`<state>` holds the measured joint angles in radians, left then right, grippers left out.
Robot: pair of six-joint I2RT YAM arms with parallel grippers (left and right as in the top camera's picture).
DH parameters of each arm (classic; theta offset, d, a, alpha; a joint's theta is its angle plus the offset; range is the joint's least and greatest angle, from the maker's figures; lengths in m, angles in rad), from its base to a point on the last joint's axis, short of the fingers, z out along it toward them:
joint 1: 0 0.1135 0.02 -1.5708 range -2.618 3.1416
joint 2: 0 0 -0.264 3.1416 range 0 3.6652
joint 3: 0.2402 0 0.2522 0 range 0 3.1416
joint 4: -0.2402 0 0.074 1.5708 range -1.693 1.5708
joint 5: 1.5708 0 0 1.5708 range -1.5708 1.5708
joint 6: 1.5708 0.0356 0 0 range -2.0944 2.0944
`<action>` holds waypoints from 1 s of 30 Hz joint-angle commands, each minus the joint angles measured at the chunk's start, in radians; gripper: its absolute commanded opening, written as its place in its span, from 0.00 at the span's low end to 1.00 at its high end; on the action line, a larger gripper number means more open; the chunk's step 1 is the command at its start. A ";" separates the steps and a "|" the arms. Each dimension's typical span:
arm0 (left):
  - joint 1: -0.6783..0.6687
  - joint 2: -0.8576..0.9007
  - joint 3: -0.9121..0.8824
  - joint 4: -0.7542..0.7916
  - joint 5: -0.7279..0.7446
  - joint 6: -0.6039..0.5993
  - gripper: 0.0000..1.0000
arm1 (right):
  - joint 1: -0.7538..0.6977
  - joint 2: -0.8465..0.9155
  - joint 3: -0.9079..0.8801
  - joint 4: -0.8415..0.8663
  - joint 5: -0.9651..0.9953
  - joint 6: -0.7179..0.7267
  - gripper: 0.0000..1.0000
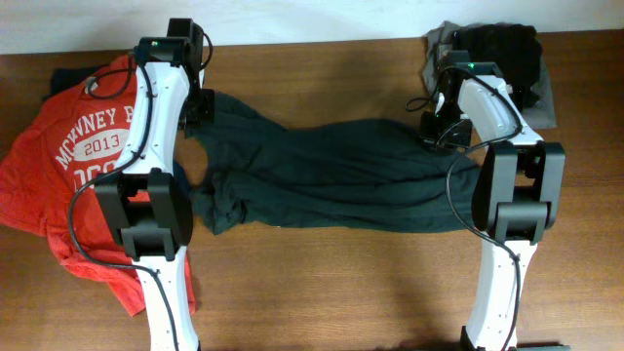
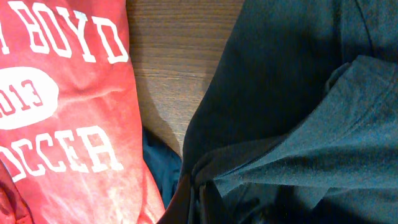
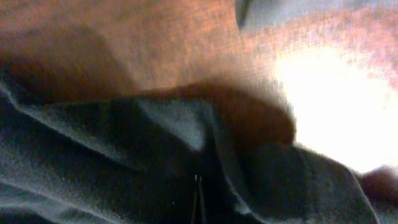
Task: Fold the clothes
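**Brown wood table: dark tee mid-table, both grippers closed**

Wooden tabletop is bare along the front, between the two arm bases, and along the back centre.

Very dark blackish-green cotton T-shirt lies rumpled and stretched sideways between the arms. Its left part is bunched; its lower edge is wavy.

Left gripper sits at the shirt's left edge, closed. Cloth folds gather toward it in the wrist view, but the fingers are hidden, so the grip is unconfirmed.

Right gripper sits at the shirt's right edge, closed. Its wrist view is blurred and full of dark cloth.

Red T-shirt with white soccer print lies under the left arm, separated from the dark shirt by a strip of wood.

Grey folded garment sits in the back right corner, just behind the right arm.
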<state>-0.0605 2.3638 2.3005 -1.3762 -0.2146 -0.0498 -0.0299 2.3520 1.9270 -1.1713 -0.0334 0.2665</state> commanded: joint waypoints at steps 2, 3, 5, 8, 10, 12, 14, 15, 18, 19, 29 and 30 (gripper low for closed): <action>0.002 -0.042 0.018 -0.002 -0.010 -0.018 0.01 | -0.003 0.011 -0.007 -0.027 0.020 0.020 0.04; 0.002 -0.042 0.018 -0.002 -0.010 -0.018 0.01 | -0.003 0.011 -0.007 -0.028 0.020 0.020 0.04; 0.002 -0.042 0.018 -0.002 -0.007 -0.017 0.01 | -0.003 0.011 -0.006 -0.010 0.021 0.019 0.04; 0.003 -0.042 0.018 -0.001 0.001 -0.017 0.01 | -0.005 0.011 0.005 0.043 0.020 0.019 0.04; 0.003 -0.042 0.018 -0.001 0.001 -0.017 0.01 | -0.006 0.011 0.026 0.068 0.020 0.019 0.10; 0.003 -0.042 0.018 -0.001 0.001 -0.017 0.01 | -0.011 0.011 0.059 0.069 0.020 0.019 0.18; 0.003 -0.042 0.018 -0.001 0.001 -0.017 0.01 | -0.018 0.011 0.090 0.059 0.020 0.020 0.24; 0.003 -0.042 0.018 -0.001 0.001 -0.017 0.01 | -0.024 0.011 0.111 0.044 0.020 0.020 0.29; 0.003 -0.042 0.018 -0.001 0.001 -0.017 0.01 | -0.052 0.011 0.162 -0.003 0.021 0.029 0.35; 0.003 -0.042 0.018 0.000 0.001 -0.017 0.01 | -0.063 0.011 0.172 -0.014 0.020 0.031 0.36; 0.003 -0.042 0.018 0.014 0.001 -0.017 0.01 | -0.128 0.011 0.135 0.006 0.015 -0.029 0.37; 0.003 -0.042 0.018 0.014 0.001 -0.017 0.01 | -0.128 0.011 0.135 0.009 0.011 -0.045 0.37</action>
<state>-0.0605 2.3638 2.3005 -1.3655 -0.2138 -0.0498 -0.1658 2.3569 2.0747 -1.1725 -0.0257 0.2714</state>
